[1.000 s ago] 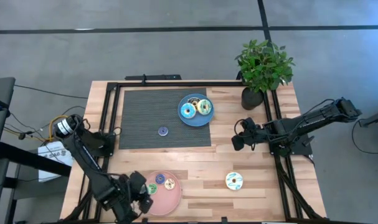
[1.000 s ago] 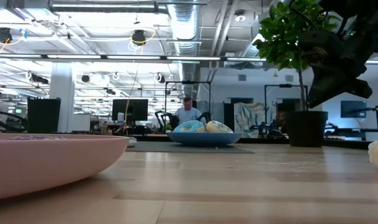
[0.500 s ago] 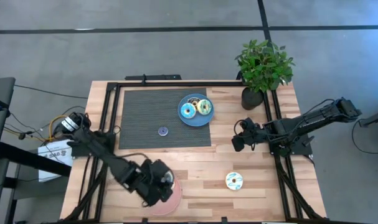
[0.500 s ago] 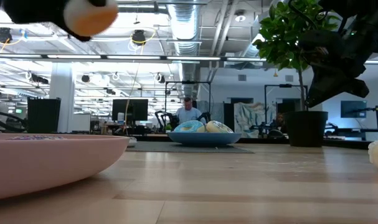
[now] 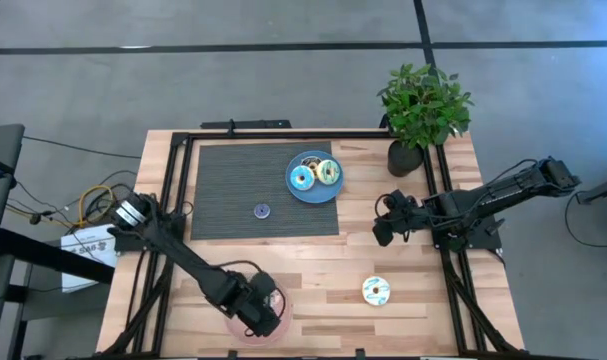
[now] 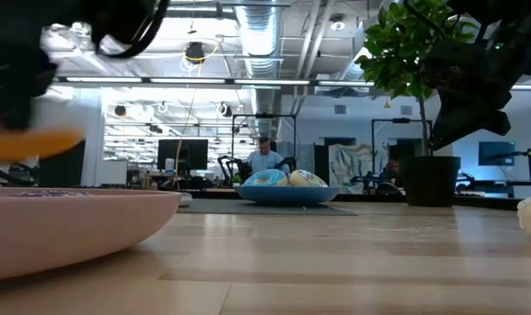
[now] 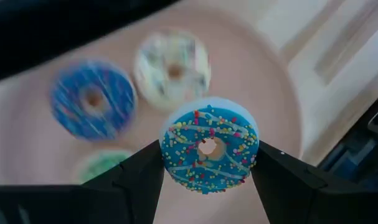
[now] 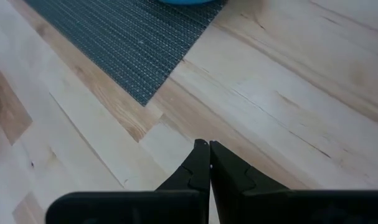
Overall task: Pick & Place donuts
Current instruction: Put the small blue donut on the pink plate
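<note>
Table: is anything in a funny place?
Yes. One speckled cream donut and a small purple one lie off the plates. The left tool holds a cyan donut above the pink plate.

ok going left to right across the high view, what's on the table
left gripper over the pink plate → small purple donut on the mat → blue plate with donuts → cream donut → right gripper → plant

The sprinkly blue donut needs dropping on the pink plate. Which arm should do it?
Left. The left gripper holds the blue donut right above the pink plate. The right gripper is empty, far across the table.
</note>
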